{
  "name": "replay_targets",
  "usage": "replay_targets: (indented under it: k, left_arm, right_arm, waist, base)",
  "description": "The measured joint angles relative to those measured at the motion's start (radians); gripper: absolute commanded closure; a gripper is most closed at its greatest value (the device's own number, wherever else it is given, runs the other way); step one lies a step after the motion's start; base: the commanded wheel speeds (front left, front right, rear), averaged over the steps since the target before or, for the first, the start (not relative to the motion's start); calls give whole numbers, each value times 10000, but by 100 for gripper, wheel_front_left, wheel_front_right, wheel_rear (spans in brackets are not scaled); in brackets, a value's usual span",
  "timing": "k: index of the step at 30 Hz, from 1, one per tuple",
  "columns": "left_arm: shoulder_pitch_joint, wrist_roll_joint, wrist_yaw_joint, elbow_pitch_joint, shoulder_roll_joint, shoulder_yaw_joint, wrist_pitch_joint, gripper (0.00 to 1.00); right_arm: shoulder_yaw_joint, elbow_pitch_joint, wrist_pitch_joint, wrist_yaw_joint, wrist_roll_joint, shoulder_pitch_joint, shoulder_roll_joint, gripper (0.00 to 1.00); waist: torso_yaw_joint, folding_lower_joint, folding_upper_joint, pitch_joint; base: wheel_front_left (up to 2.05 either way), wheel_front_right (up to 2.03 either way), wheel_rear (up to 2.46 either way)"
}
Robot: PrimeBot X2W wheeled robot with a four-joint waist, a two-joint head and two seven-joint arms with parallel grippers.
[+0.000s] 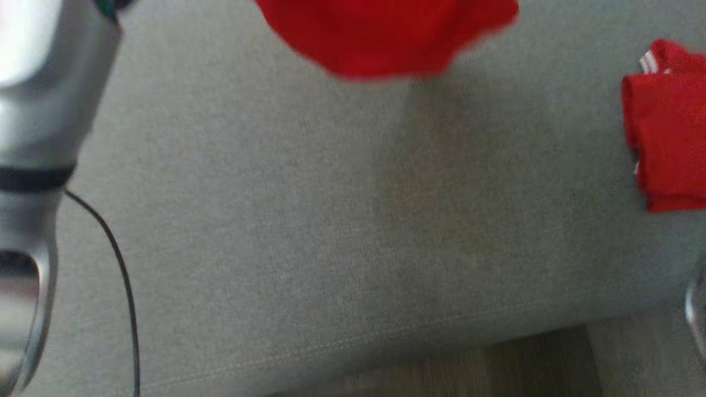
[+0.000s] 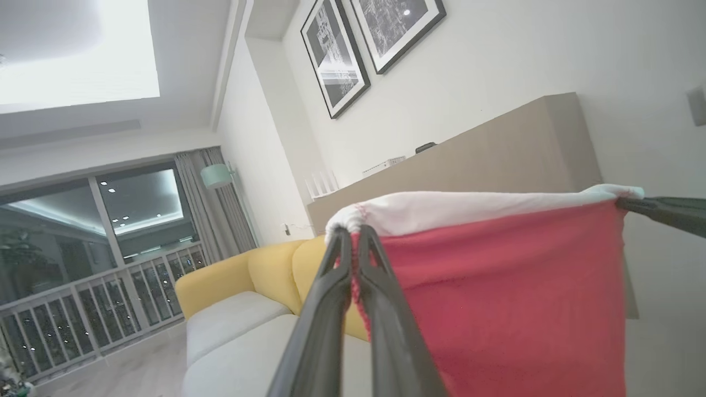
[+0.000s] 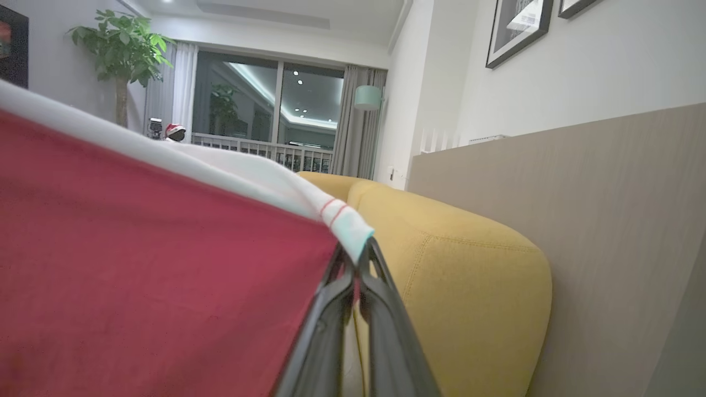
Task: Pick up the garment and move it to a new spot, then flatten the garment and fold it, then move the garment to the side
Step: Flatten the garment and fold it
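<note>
The garment is red cloth with a white band along its top edge, held up in the air and stretched between my two grippers. My left gripper is shut on one top corner of it. My right gripper is shut on the other top corner, and its dark fingers also show at the right edge of the left wrist view. In the head view the garment's lower hem hangs at the top, above the grey cushion. My pale left forearm rises along the left edge.
A second red folded garment with white trim lies at the right of the grey cushion. A thin black cable trails from my left arm. The cushion's front edge and wood floor are at the bottom. A yellow sofa back stands behind.
</note>
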Motion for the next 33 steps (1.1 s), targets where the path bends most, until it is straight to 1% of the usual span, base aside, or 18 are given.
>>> replay_targets:
  k: [2,6,8,10,12,14,18,19,23,24,26,28,29,31,33]
  left_arm:
    - [-572,579,178,-73,-209,399,-27,100]
    - [-998,1634,437,-1218,-472,1321,-33,100]
    - [-784,1973,364,-1858,-514,1572,-40,100]
    - [-172,2123,138,-2303,-512,1601,-42,100]
    - [873,2171,-79,-2364,-497,1517,-42,100]
    - [2153,2146,-199,-2297,-439,1463,-40,100]
    - [4193,1825,-286,-2249,-288,1012,-38,100]
    - [4614,1701,-286,-2303,-232,746,-38,100]
    - [6026,1055,-355,-2780,453,-1087,-38,100]
    - [6026,1055,-355,-2780,453,-1087,-38,100]
    - [6734,861,-360,-2940,798,-1708,-36,100]
    - [7503,347,-359,-2882,941,-1716,-29,100]
    - [7854,257,-351,-2880,1051,-1799,-29,100]
    - [8429,293,-355,-2890,1237,-1958,-27,100]
    - [8848,504,-351,-2966,1365,-2132,-27,100]
  right_arm:
    - [-92,326,-443,0,-215,-781,-13,100]
    - [-295,219,-859,0,-692,-1842,-15,100]
    - [-217,-290,-871,0,-859,-1820,-6,100]
    - [-46,-792,-872,0,-878,-1443,-2,100]
    - [146,-1137,-897,0,-844,-655,0,100]
    - [351,-1227,-895,0,-650,427,0,100]
    - [621,-1507,-895,0,-180,2682,-52,100]
    - [723,-1584,-894,0,-52,3255,-102,100]
    - [803,-1935,-894,0,566,5404,-314,100]
    - [803,-1935,-894,0,566,5404,-314,100]
    - [886,-2437,-894,0,872,6483,-418,100]
    - [1313,-2968,-894,0,1179,7394,-552,100]
    - [1484,-3187,-892,0,1229,7805,-589,100]
    - [1720,-3570,-892,0,1220,8531,-775,100]
    - [1649,-3799,-892,0,1223,9143,-951,100]
  waist:
    - [-53,1,0,443]
    - [-151,1,0,1231]
    - [-170,2,0,1536]
    - [-144,2,0,1731]
    - [-42,2,0,1779]
    - [62,2,0,1714]
    - [238,1,0,1467]
    - [279,1,0,1380]
    - [427,0,0,994]
    - [427,0,0,994]
    - [497,0,0,780]
    - [525,0,0,566]
    - [525,0,0,455]
    - [507,0,1,225]
    - [488,0,0,-4]
  base:
    - [0,0,0]
    - [0,0,0]
    - [0,0,0]
    - [0,0,0]
    - [0,0,0]
    - [0,0,0]
    - [0,0,0]
    - [0,0,0]
    - [0,0,0]
    - [0,0,0]
    - [0,0,0]
    - [0,0,0]
    - [0,0,0]
    - [0,0,0]
    - [0,0,0]
